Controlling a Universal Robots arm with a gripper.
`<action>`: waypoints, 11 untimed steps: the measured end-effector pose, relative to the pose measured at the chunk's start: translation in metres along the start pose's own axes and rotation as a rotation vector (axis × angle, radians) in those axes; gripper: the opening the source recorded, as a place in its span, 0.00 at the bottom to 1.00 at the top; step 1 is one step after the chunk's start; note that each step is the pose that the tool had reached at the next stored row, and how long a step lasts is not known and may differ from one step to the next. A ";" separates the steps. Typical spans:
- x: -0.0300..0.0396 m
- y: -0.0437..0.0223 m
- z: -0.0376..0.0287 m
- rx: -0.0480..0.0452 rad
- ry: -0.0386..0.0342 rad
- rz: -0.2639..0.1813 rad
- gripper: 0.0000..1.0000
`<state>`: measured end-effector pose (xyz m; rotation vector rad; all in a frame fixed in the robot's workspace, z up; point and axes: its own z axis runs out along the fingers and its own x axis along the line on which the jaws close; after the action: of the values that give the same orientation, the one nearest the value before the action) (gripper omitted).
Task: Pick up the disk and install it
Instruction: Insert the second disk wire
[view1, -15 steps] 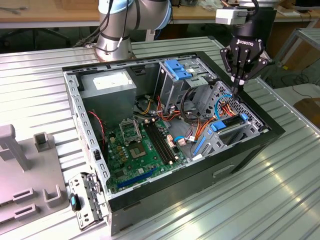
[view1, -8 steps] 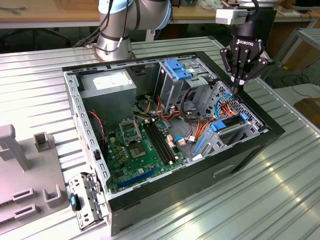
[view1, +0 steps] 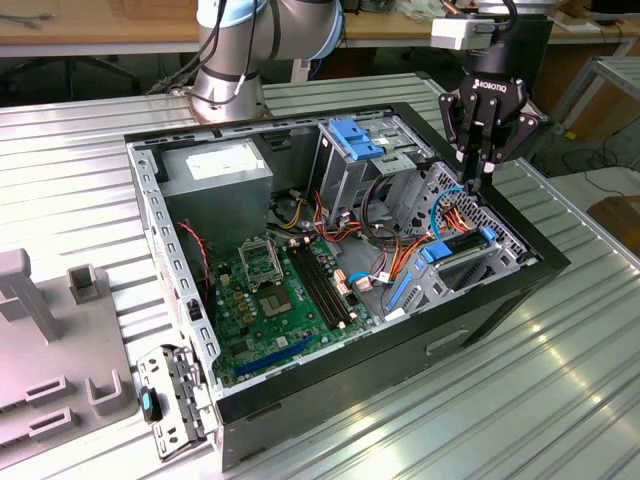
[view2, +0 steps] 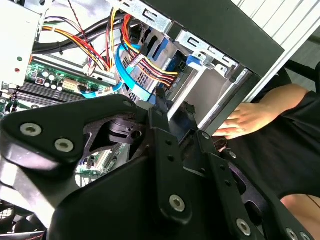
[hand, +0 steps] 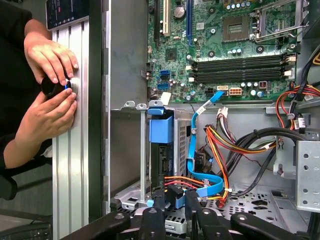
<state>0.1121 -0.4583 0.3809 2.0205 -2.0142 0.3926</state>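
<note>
The disk (view1: 458, 248) stands on edge in the drive bay at the exterior view's right end of the open computer case (view1: 520, 290). Blue rails run along its edges. In the first wrist view the disk (hand: 161, 135) shows its blue carrier end, with cables running to it. My gripper (view1: 478, 185) hangs just above that bay with its fingers pointing down. In both wrist views a narrow gap separates the black fingers (hand: 159, 200), and my gripper (view2: 174, 104) holds nothing.
A motherboard (view1: 270, 290) fills the case floor, with a grey power supply (view1: 215, 170) at the back. A blue bracket (view1: 355, 135) tops the drive cage. Bundled cables (hand: 235, 145) lie beside the bay. A person's hands (hand: 50, 65) hold a small black object at the table rail outside the case. A grey fixture (view1: 40, 330) stands at the exterior view's left.
</note>
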 end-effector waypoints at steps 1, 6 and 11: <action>0.0000 0.0000 0.0000 0.0000 0.0000 0.000 0.30; -0.0002 0.0000 0.0005 0.0000 -0.0003 0.000 0.30; -0.0008 0.0001 0.0049 0.0002 -0.0001 0.000 0.30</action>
<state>0.1121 -0.4593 0.3760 2.0206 -2.0144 0.3928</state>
